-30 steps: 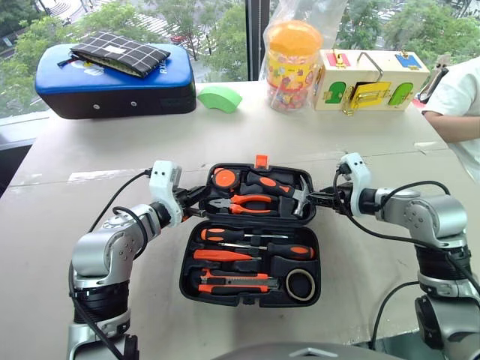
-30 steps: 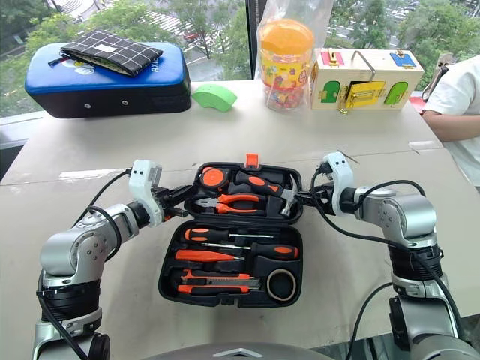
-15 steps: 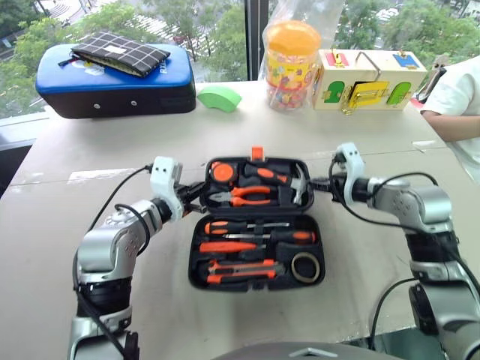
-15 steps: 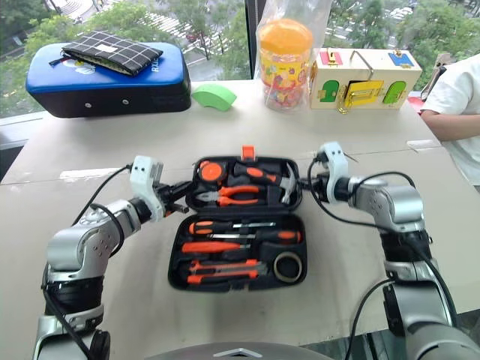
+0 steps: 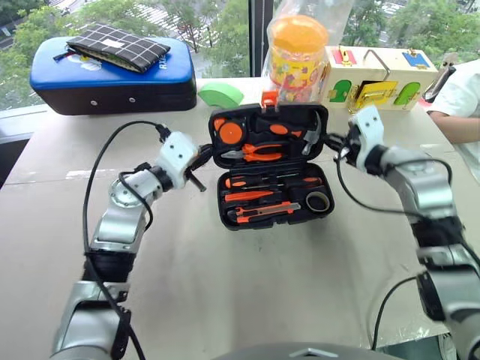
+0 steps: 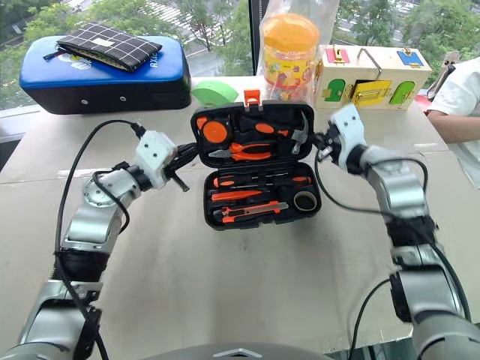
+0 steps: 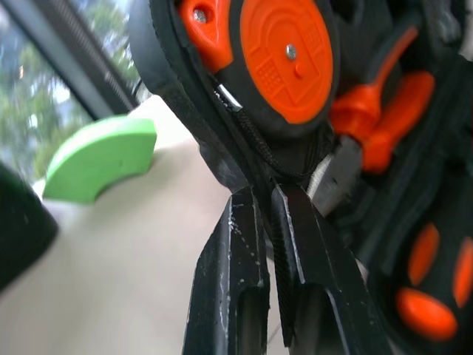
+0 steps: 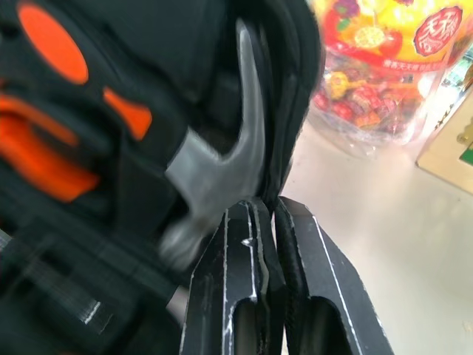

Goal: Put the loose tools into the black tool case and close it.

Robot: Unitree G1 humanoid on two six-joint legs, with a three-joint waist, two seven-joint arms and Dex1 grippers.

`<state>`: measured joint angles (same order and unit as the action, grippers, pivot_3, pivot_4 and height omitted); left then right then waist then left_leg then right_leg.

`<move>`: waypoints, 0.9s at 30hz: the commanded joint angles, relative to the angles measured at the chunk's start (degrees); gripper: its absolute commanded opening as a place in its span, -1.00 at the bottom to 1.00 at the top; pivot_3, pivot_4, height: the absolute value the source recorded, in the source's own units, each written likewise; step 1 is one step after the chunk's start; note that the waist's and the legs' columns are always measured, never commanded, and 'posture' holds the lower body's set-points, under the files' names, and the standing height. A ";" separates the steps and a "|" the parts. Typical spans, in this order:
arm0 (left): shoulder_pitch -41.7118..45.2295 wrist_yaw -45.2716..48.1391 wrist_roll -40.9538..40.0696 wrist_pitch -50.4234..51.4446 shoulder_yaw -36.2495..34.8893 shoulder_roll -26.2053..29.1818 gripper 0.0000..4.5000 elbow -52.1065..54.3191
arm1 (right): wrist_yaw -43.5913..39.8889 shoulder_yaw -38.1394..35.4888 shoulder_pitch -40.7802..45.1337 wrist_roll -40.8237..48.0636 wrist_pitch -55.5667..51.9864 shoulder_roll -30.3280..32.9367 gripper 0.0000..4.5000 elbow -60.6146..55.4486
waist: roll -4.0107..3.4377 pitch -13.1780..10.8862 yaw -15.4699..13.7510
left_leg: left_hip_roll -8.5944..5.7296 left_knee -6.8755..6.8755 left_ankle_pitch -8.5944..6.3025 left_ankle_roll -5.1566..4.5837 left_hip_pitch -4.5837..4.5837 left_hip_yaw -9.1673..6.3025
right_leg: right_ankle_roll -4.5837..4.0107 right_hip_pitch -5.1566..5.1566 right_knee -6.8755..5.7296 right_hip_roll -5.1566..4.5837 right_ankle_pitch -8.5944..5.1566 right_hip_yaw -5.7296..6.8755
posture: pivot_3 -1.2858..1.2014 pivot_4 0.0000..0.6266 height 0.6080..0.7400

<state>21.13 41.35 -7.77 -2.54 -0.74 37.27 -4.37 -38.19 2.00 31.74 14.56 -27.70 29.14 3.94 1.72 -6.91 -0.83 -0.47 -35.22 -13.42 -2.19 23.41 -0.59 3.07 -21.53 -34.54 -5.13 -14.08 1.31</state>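
Both claws are pinched tight on the raised lid of the black tool case: your left gripper on its left edge, your right gripper on its right edge beside the hammer. Loose tools lie in the tray, on your side of the lid. I think you must swing the lid toward yourself, evenly.

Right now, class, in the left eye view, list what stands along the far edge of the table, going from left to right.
Blue-and-black padded case with a checked pouch on top → green foam piece → orange-lidded jar → wooden latch box.
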 commanded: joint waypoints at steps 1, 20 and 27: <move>-5.72 5.42 -0.64 -3.55 -0.75 3.64 -1.00 4.61 | -1.50 -2.74 -6.45 2.19 -0.71 2.19 -0.97 -9.50 | -0.15 -0.08 0.19 | 0.04 -0.02 -0.01 -0.02 -0.05 0.12 | 0.00 0.11 0.10 -0.04 -0.01 0.01 | 0.03 -0.52 1.00; -20.15 34.96 -44.89 52.96 -19.21 30.34 -0.96 22.91 | -7.99 2.29 -29.46 12.32 -18.27 15.49 -1.00 -38.49 | -0.45 -0.43 0.16 | 0.88 -0.22 -0.26 0.10 -0.66 0.41 | -0.09 0.68 0.54 -0.21 -0.13 0.38 | 0.03 -0.52 1.00; -14.51 33.78 -38.22 46.20 -10.34 26.80 -0.96 25.31 | 7.99 9.47 -13.59 0.30 -21.08 3.47 -1.00 -23.07 | -0.37 -0.43 0.15 | 0.90 -0.11 -0.11 0.03 -0.55 0.51 | -0.14 0.45 0.51 0.00 -0.10 0.38 | 0.03 -0.52 1.00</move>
<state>5.07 75.21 -47.59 45.71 -11.34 64.10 19.86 -34.61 13.54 14.89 17.61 -48.80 33.45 -21.01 1.35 -7.34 -0.67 0.43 -35.35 -13.53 -2.16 22.86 -0.05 2.91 -21.09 -34.03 -5.13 -14.17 1.68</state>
